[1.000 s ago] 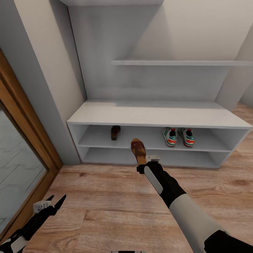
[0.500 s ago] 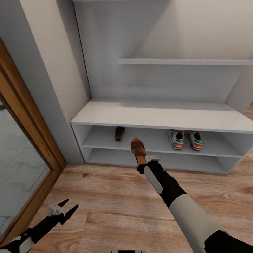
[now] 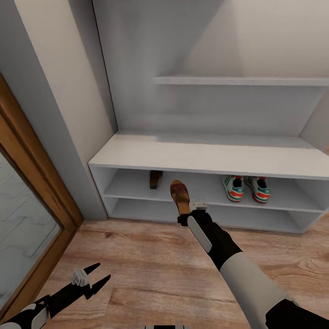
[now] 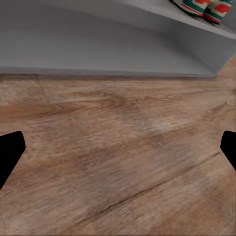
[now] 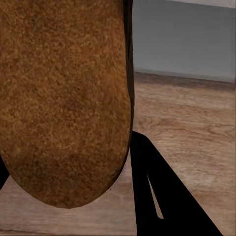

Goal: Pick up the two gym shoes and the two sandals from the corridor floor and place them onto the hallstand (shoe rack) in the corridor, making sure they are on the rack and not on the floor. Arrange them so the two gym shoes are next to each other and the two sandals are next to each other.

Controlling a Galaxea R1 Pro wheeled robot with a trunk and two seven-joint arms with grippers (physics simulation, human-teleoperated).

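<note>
Step in hand: carrying the second sandal (image 3: 180, 193) to the hallstand (image 3: 201, 155); judged as the last of the four placements.

Right gripper (image 3: 191, 211): clenched on the heel end of the held sandal, toe pointing toward the rack. In the right wrist view the tan footbed (image 5: 64, 98) sits close against the camera with a dark finger (image 5: 152, 196) beside it.

Held sandal position: in the air in front of the upper shoe shelf, above the corridor floor (image 3: 151, 265), not yet on the rack.

Other sandal (image 3: 156, 178): already on the upper shelf, toward its left end, partly hidden under the flat top.

Gym shoes (image 3: 246, 188): both on the same shelf, side by side toward the right, well apart from the sandals. Also visible at the edge of the left wrist view (image 4: 201, 7).

Left gripper (image 3: 91, 284): released, fingers spread, holding nothing, low over the floor near the door frame (image 3: 41, 183).

Progress: three of four items on the rack, as judged from the shelf.

Next move calls for: extending the right arm into the upper shelf, shifting slightly left so the sandal lands just beside its mate, levelling the sole, then letting go.

Risk: the sandal may catch the shelf's front edge or drop to the floor if released early.
</note>
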